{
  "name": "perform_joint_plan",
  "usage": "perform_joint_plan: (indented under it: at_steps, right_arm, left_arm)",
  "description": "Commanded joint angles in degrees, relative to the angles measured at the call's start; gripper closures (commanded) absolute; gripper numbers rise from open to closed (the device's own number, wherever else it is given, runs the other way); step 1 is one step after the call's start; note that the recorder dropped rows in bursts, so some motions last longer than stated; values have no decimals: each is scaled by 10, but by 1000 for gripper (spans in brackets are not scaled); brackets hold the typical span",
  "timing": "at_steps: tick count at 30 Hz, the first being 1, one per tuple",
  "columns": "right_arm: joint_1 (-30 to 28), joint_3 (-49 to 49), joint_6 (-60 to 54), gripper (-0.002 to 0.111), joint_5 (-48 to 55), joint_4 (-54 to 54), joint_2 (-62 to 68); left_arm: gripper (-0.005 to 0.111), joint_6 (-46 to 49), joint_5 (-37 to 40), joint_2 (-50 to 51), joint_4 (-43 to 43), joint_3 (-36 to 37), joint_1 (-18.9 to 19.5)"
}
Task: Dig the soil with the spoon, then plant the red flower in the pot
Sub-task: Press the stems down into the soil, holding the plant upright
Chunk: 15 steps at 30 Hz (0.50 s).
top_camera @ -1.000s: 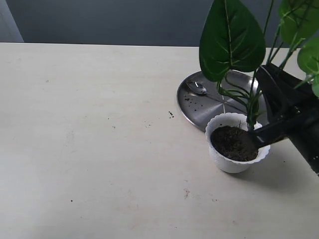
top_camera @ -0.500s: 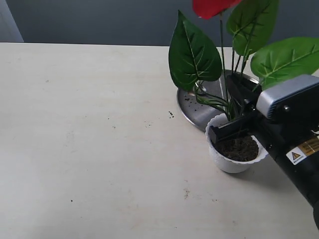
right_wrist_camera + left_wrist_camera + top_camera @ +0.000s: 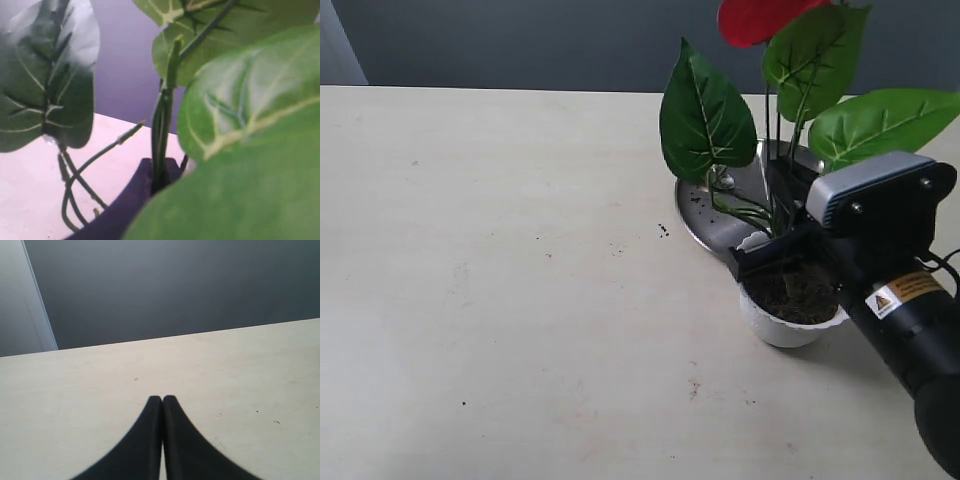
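The white scalloped pot point(image 3: 778, 328) stands right of the table's middle with dark soil point(image 3: 800, 290) inside. The red flower point(image 3: 758, 20) rises above it with large green leaves point(image 3: 705, 110), its thin stems point(image 3: 161, 135) running down toward the soil. My right gripper point(image 3: 775, 228) is shut on those stems just over the pot's rim; in the right wrist view its dark fingertips point(image 3: 161, 172) pinch the stem bundle. A leaf partly hides the spoon. My left gripper point(image 3: 162, 400) is shut and empty over bare table, outside the exterior view.
A round steel plate point(image 3: 705, 215) with soil crumbs lies just behind the pot, partly covered by leaves. A few soil specks point(image 3: 663, 230) dot the table to its left. The table's far edge meets a dark wall.
My right arm swung in from the right, turned the flower upright over the pot, and has lowered it a little. The red bloom has come into view. The left gripper's earlier position is not shown.
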Motion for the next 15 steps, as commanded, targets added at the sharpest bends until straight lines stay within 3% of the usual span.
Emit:
perform_joint_plan:
  at_steps: [1,6,15]
  right_arm:
    - [-27,-19,7,109,-6,-6,35]
    - [-60,-16,53,109,-6,-28,56]
    - [-59,3,59,109,-6,-40,54]
  left_arm:
    - [106,0,-4,-2,0,-2,-4]
    - [106,0,-4,-2,0,-2,-4]
    - [106,0,-4,-2,0,-2,-4]
